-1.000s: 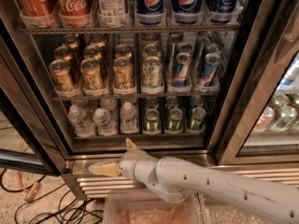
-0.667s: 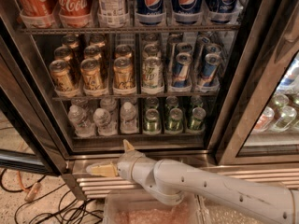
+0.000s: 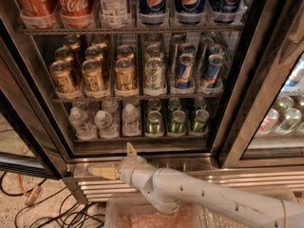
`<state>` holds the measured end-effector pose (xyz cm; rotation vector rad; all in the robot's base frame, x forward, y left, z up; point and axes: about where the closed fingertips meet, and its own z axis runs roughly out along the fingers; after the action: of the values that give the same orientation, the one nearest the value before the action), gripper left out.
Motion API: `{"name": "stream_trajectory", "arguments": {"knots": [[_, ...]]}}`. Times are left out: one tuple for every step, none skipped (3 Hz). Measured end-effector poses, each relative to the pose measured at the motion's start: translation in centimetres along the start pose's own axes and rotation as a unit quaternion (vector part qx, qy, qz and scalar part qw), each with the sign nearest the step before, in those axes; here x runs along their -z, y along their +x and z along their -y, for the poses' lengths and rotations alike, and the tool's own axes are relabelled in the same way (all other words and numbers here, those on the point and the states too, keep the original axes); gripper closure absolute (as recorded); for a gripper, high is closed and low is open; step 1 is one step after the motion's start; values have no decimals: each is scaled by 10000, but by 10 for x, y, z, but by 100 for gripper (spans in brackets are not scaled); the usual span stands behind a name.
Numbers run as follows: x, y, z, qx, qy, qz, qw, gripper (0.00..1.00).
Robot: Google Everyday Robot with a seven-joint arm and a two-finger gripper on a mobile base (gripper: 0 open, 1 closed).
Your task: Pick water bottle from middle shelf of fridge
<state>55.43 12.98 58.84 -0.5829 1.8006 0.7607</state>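
The fridge (image 3: 33, 99) stands open in front of me. Three clear water bottles with white caps (image 3: 104, 123) stand at the left of the bottom shelf (image 3: 118, 137), with green cans (image 3: 177, 121) to their right. My gripper (image 3: 117, 161) is below that shelf, in front of the fridge's steel base. It is open and empty. One yellow fingertip (image 3: 130, 149) points up toward the bottles and the other (image 3: 104, 172) points left. The white arm (image 3: 213, 198) reaches in from the lower right.
Gold and blue cans (image 3: 126, 75) fill the rack above, and Coca-Cola and Pepsi cans (image 3: 154, 1) the top rack. A neighbouring cooler (image 3: 285, 113) stands at the right. Cables (image 3: 33, 208) lie on the floor at the left. A clear bin (image 3: 118, 213) is below the arm.
The gripper and arm have shifted slightly to the left along the fridge base. The fingers stay spread. The bottles and cans have not moved.
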Motion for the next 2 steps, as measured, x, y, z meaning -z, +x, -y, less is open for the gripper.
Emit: {"name": "stream_trajectory", "arguments": {"knots": [[-8,-18,4,252,482,480,9974,0],[-16,-40,8,710,995,862,9887,0]]}}
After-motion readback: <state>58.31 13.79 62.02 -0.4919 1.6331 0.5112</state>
